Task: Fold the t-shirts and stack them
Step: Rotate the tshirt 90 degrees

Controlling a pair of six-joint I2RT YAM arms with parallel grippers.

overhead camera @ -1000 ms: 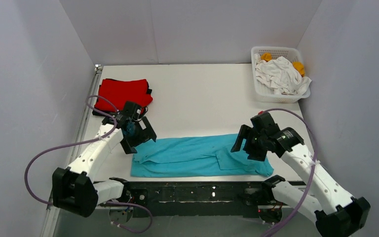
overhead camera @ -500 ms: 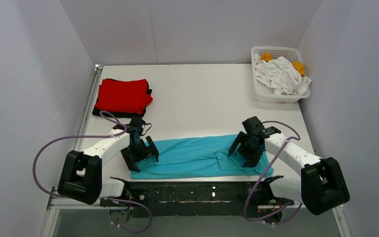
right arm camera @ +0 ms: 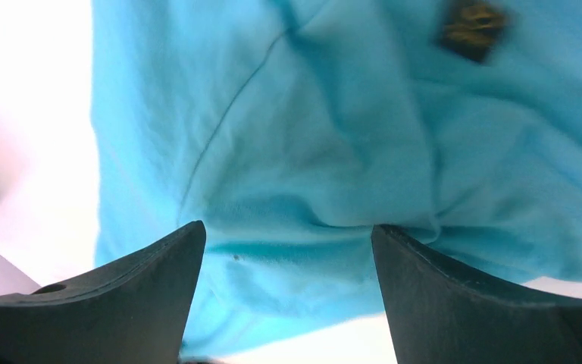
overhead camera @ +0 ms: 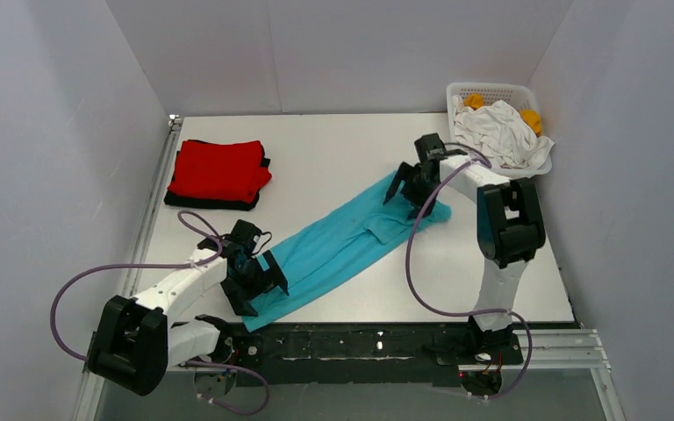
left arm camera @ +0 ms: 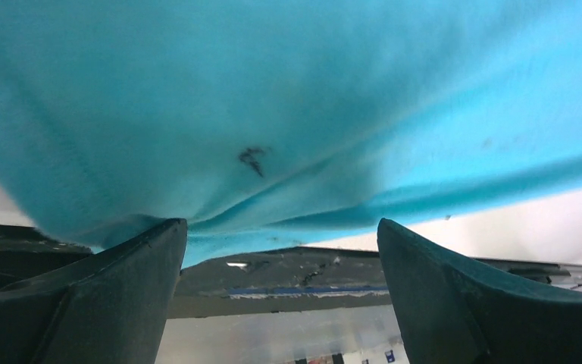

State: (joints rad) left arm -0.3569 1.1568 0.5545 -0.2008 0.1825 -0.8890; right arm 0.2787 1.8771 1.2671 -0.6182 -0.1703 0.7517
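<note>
A turquoise t-shirt [overhead camera: 342, 241], folded into a long strip, lies slantwise on the white table from near left to far right. My left gripper [overhead camera: 259, 289] is open over its near left end; in the left wrist view the cloth [left arm camera: 288, 98] bunches against the left fingertip [left arm camera: 163, 235] at the table's front edge. My right gripper [overhead camera: 414, 191] is open on the far right end, its jaws straddling wrinkled cloth [right arm camera: 333, 136]. A folded red t-shirt [overhead camera: 219, 168] lies on a folded black one [overhead camera: 206, 202] at the back left.
A white lattice basket [overhead camera: 490, 87] at the back right corner holds crumpled white t-shirts [overhead camera: 496, 132] and orange cloth [overhead camera: 531, 118]. Grey walls enclose the table on three sides. The dark front rail [overhead camera: 360, 342] runs along the near edge just below the shirt's left end.
My right gripper swept from the near right to the back right, and the shirt's right end went with it. The shirt now lies slantwise. My left gripper shifted slightly nearer.
</note>
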